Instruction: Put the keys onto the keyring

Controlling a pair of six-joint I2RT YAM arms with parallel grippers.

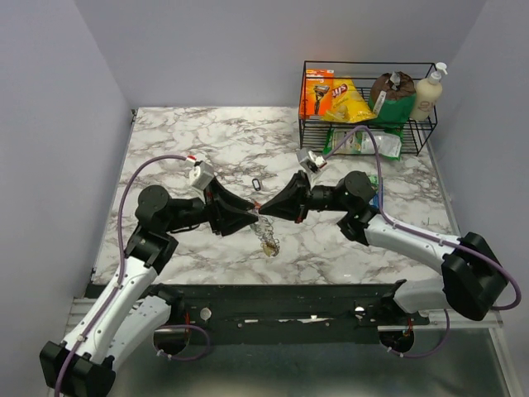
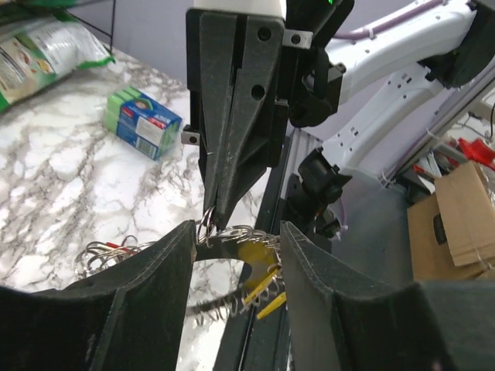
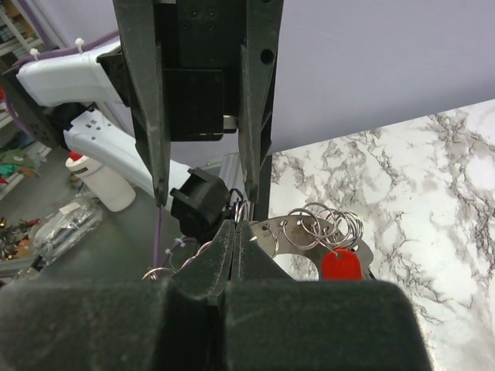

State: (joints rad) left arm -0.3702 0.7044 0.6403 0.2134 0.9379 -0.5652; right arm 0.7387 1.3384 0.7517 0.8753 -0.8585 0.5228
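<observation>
The keyring (image 1: 269, 240) hangs where my two grippers meet, above the middle of the marble table (image 1: 165, 157). In the left wrist view it is a silvery band (image 2: 232, 233) with several small wire rings and a yellow piece (image 2: 259, 253). It spans the gap between my left gripper's (image 2: 236, 228) fingers, which are closing on it across its width. My right gripper (image 3: 240, 224) is shut on one small ring at the band's end (image 3: 259, 209). One key with a red head (image 3: 341, 265) hangs from the rings. No blue or green key heads show.
A small dark oval clip (image 1: 255, 183) lies on the table behind the grippers. A green and blue box (image 2: 143, 124) lies by the right arm. A black wire basket (image 1: 368, 107) with snack bags and a bottle stands at the back right.
</observation>
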